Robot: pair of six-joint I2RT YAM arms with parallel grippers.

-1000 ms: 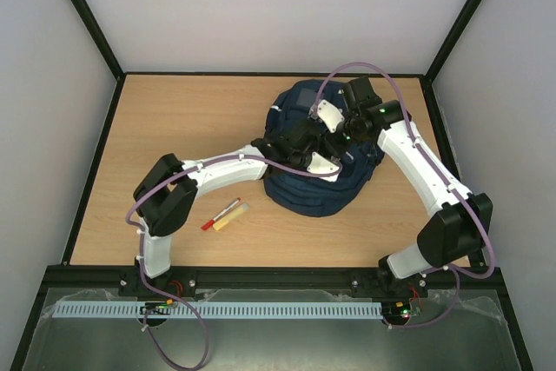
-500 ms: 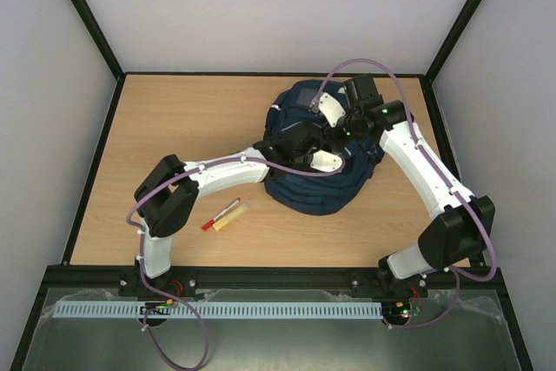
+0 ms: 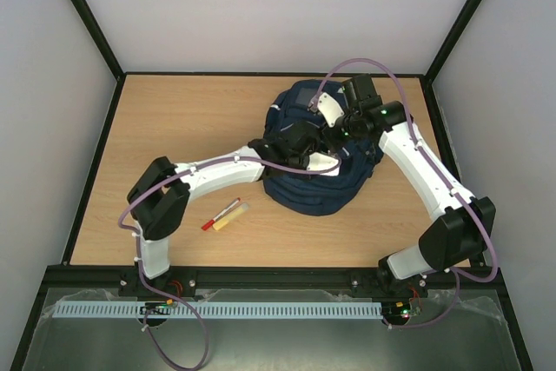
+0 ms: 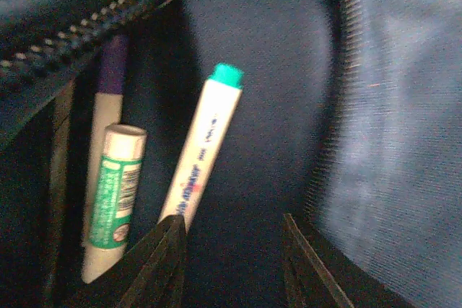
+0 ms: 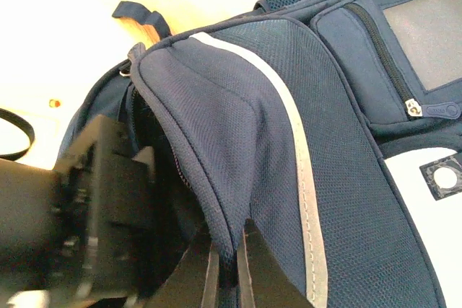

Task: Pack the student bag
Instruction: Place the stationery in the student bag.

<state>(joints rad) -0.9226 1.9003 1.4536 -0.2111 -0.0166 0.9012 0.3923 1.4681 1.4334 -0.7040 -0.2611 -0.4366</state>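
The student bag, navy with white stripes, lies at the table's centre-right with its top opening held wide. My right gripper is shut on the edge of the bag's flap and holds it up. My left gripper is inside the opening, open, with nothing between its fingers. Below it in the bag lie a white marker with a teal cap, a green-labelled glue stick and a purple-capped pen. The marker's lower end sits behind the left finger.
A red marker and a pale yellow stick lie on the wooden table left of the bag, near my left arm's elbow. The left wrist fills the opening beside the held flap. Black frame rails border the table.
My left gripper has opened and the teal-capped marker now lies loose in the bag. The left arm has drawn back slightly to the left. The right gripper still holds the flap.
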